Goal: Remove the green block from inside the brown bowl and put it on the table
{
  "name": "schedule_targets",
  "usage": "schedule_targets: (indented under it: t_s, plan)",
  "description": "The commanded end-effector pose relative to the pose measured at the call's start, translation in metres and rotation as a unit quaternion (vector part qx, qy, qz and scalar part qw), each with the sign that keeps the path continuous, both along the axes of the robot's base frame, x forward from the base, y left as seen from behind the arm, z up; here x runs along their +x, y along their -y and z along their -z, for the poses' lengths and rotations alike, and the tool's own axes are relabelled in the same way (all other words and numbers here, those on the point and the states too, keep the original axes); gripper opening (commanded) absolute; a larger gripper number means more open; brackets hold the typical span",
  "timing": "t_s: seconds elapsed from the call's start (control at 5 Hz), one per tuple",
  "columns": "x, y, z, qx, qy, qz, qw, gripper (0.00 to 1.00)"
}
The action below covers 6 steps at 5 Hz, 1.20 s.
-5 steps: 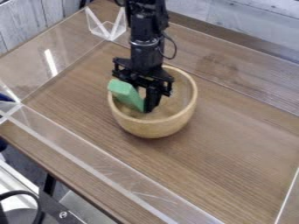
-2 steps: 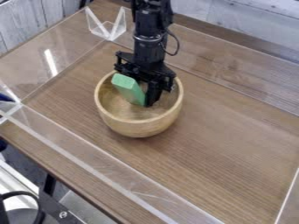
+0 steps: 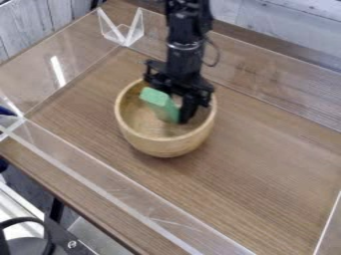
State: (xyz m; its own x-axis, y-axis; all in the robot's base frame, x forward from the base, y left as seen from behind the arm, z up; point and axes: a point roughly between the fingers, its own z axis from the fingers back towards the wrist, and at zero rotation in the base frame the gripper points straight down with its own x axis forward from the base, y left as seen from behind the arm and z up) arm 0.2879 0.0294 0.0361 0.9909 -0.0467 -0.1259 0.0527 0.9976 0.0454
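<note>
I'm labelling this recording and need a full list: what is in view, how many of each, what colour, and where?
Small flat bright-green block: one, green, in the bowl, at the jaws
Round light-tan wooden bowl: one, tan, on the table, below the arm
Large wood-grain table: one, brown, under the bowl
Clear angular plastic piece: one, transparent, on the table's far left part
Black cables and fittings: several, black, lower left corner, exact count unclear
Robot arm: one, black, reaching down from the top middle
Robot jaws: one set, black, over the bowl's far side
</note>
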Motion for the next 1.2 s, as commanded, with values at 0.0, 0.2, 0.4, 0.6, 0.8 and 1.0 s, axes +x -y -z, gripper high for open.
schedule_targets:
  t_s: [0.0,0.2,0.4,0.6,0.8,1.0]
  plan:
    - [0.018,0.02,-0.025,0.008,0.046,0.011,0.9988,0.0]
    - [0.021,0.029,-0.027,0.01,0.05,0.017,0.9985,0.0]
    - [0.03,0.027,-0.022,-0.006,0.048,0.019,0.9986,0.0]
    - [0.037,0.024,-0.017,-0.018,0.045,0.018,0.9987,0.0]
    - [0.043,0.028,-0.02,-0.023,0.04,0.011,0.9989,0.0]
    - [0.048,0.031,-0.022,-0.028,0.033,0.001,0.9991,0.0]
